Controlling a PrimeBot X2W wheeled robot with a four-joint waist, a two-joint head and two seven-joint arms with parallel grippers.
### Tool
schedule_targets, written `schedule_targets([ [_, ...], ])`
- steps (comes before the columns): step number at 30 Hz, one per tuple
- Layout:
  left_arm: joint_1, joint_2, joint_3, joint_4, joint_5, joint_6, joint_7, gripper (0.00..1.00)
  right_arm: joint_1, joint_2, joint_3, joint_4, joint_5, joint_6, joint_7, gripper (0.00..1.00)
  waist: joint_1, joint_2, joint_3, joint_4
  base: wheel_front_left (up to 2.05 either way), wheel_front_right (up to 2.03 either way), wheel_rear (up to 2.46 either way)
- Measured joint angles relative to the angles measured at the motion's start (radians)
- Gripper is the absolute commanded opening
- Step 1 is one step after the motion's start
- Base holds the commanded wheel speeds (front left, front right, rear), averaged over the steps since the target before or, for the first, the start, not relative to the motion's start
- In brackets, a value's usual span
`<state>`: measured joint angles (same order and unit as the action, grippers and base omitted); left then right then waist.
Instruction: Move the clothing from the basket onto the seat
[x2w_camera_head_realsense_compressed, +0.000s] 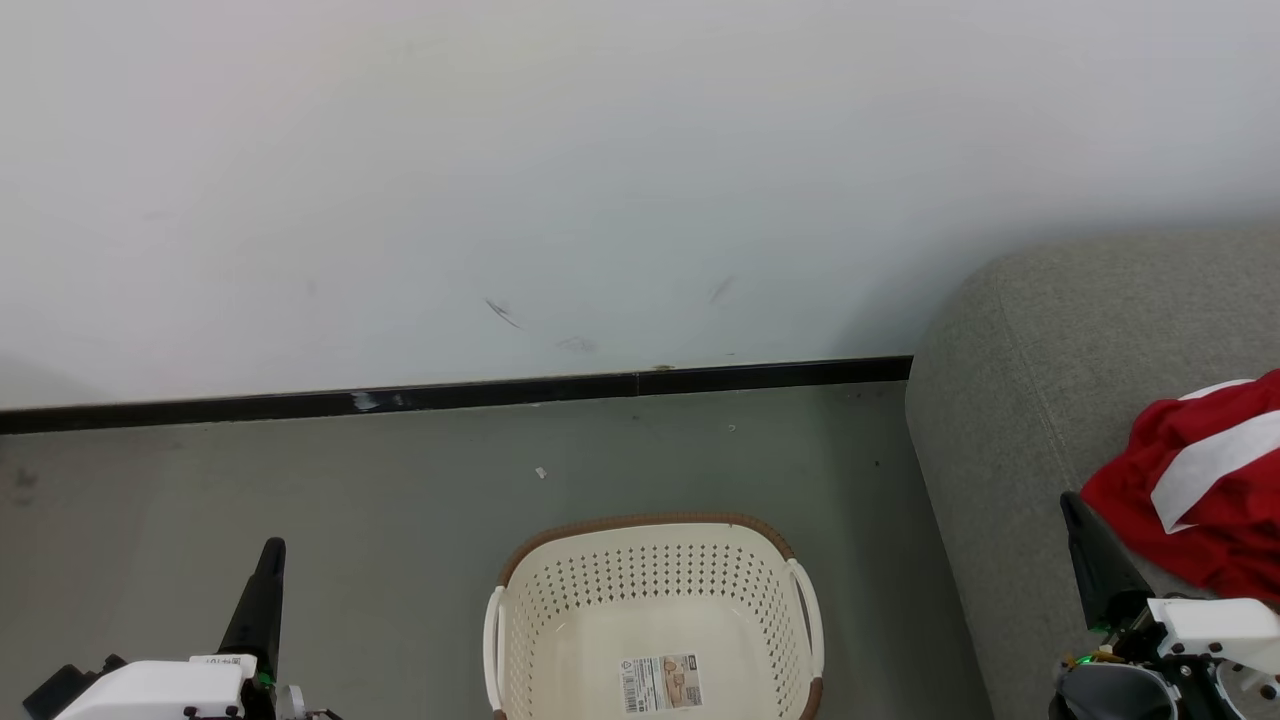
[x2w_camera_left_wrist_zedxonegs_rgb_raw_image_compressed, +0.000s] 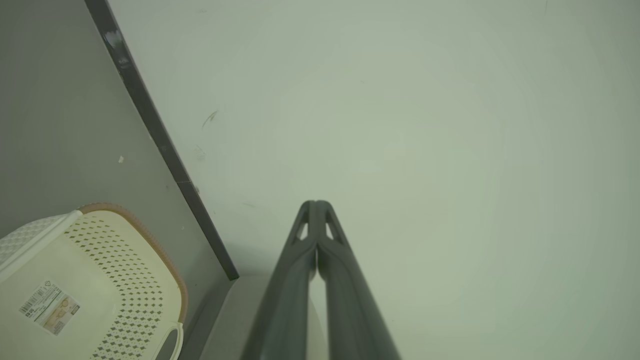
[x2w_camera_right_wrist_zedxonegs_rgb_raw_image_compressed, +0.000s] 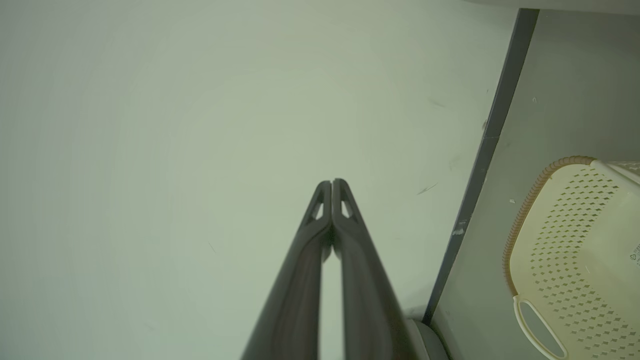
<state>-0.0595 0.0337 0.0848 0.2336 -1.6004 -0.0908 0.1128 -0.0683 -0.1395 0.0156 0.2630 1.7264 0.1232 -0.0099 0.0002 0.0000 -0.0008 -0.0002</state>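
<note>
the bright red soft fabric clothing with white bands (x2w_camera_head_realsense_compressed: 1195, 490) lies bunched on the large grey woven-fabric seat (x2w_camera_head_realsense_compressed: 1000, 400) at the robot's right, well apart from the oval cream-white perforated plastic basket with a brown rim (x2w_camera_head_realsense_compressed: 650, 572), which stands on the grey floor (x2w_camera_head_realsense_compressed: 300, 480). the left pincer (x2w_camera_head_realsense_compressed: 270, 548) hangs closed over the floor left of the basket, fingers together and gripping nothing; the right pincer (x2w_camera_head_realsense_compressed: 1070, 503) is closed likewise, empty, its tip just beside the clothing
</note>
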Motion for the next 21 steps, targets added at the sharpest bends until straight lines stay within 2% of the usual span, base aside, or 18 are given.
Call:
schedule_targets([
  [21,0.000,0.000,0.000,0.000,0.000,0.000,0.000,0.00,0.000,-0.001,0.000,0.000,0.000,0.000,0.000,0.00,0.0000,0.0000,0.000,0.000,0.00,0.00,0.00],
])
